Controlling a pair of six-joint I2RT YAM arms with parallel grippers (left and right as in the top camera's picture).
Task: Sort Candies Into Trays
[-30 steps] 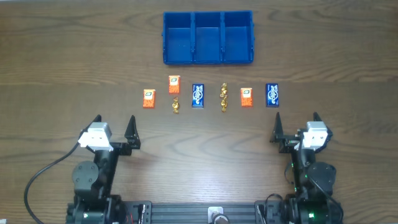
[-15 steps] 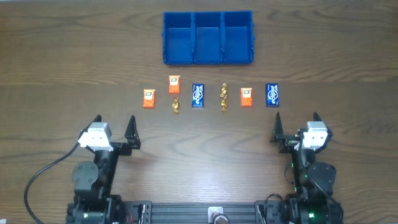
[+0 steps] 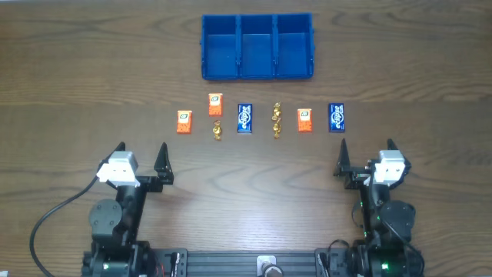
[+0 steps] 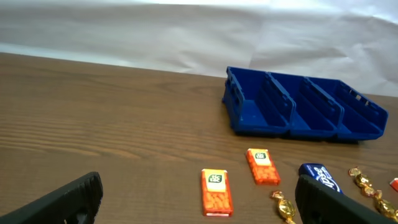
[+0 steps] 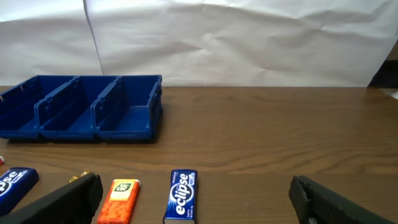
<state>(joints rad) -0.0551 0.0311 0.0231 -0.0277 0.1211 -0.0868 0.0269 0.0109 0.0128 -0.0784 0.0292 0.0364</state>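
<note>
A blue tray [image 3: 257, 73] with three compartments, all showing bare floors, stands at the far middle of the table. Nearer lies a row of candies: orange boxes [image 3: 184, 121] [image 3: 215, 103] [image 3: 304, 119], blue packs [image 3: 244, 118] [image 3: 336, 117] and gold-wrapped sweets [image 3: 217, 131] [image 3: 277, 121]. My left gripper [image 3: 141, 154] is open, raised at the near left, short of the orange box [image 4: 216, 191]. My right gripper [image 3: 366, 152] is open at the near right, just short of the right blue pack [image 5: 181, 196]. Neither holds anything.
The wooden table [image 3: 92, 69] has bare room on both sides of the tray and the candy row. A white backdrop [image 5: 249, 43] rises behind the table's far edge. A black cable [image 3: 46, 223] trails from the left arm.
</note>
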